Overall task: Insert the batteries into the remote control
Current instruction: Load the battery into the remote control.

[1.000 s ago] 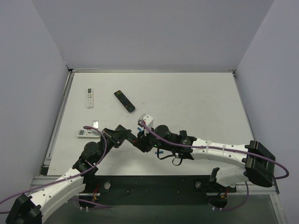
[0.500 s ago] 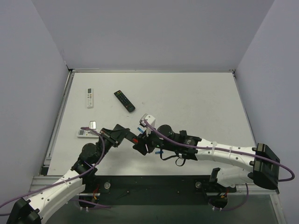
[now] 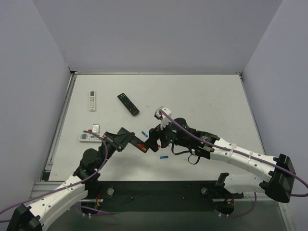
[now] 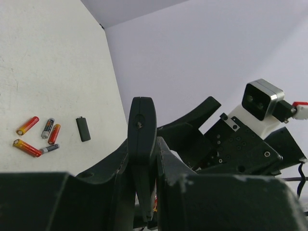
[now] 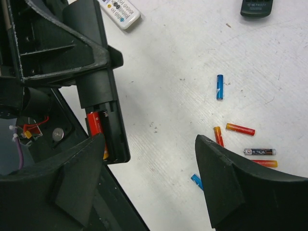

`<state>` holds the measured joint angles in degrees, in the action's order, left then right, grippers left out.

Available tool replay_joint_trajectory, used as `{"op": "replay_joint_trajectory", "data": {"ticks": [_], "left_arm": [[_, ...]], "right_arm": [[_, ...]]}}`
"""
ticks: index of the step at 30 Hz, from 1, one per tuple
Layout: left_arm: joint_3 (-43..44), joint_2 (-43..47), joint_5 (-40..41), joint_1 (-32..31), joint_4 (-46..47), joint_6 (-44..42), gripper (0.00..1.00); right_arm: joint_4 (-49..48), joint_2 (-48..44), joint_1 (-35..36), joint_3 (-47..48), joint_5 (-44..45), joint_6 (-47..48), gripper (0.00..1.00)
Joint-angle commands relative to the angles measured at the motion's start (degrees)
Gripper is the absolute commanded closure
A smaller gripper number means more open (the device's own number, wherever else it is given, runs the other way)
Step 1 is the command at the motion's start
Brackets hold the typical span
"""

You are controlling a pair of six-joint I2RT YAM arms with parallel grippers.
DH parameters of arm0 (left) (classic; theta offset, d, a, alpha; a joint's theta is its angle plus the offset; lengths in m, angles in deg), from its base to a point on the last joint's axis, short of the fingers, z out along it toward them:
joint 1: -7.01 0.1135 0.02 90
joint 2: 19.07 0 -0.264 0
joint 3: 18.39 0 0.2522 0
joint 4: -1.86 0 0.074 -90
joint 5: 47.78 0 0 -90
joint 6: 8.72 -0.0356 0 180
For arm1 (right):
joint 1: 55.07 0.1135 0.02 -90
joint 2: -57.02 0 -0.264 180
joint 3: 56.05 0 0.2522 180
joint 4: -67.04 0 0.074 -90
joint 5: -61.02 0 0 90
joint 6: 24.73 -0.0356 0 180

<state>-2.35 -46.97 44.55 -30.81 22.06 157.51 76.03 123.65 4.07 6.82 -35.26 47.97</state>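
Remote control (image 5: 97, 89) and left jaws are where they were a second ago, held up off the surface (image 3: 202, 101) near its front edge, but the right jaws no longer crowd against them. Back then the right jaws were nearly closed at the remote control's open end. Now the right arm (image 3: 231, 154) has pulled back and away to the right, and its jaws stand wide apart with nothing between them. With the right jaws clear, the top view shows a red battery (image 5: 95, 124) in the compartment, a spot they covered before.

The left jaws are clamped tight on the remote control, one finger on each side of the slim bar, and its open end sticks out past them toward the right arm. In the right wrist view that end lies close by the tip of the left-hand finger (image 5: 77, 178), outside the gap. Whether the two touch cannot be told.

It is a plain matte-black bar. Its back is uncovered at the free end, and the red battery lies lengthwise in one slot with a dark slot beside it.

The loose batteries (image 5: 239, 128) lie scattered on the surface below the right jaws: several red-orange, one dark and two blue. The small black back cover (image 4: 83, 129) lies flat just beside them. A white remote (image 5: 120, 12) lies near the left arm. A black remote with buttons (image 3: 128, 103) lies farther back.
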Motion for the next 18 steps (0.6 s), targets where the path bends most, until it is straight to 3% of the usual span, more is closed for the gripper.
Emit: {"op": "replay_joint_trajectory", "data": {"ticks": [1, 9, 18], "left_arm": [[2.2, -0.4, -1.8, 0.0, 5.3, -0.4, 1.0], [2.5, -1.5, -2.3, -0.1, 7.7, -0.5, 1.0], [3.1, -1.2, -2.3, -0.1, 8.3, -0.6, 1.0]], "right_arm": [[0.4, 1.0, -3.1, 2.9, -7.6, -3.9, 0.24], [-4.9, 5.2, -4.4, 4.8, -19.1, -9.3, 0.15], [-9.2, 7.8, -6.2, 3.5, -23.1, -14.4, 0.27]]}}
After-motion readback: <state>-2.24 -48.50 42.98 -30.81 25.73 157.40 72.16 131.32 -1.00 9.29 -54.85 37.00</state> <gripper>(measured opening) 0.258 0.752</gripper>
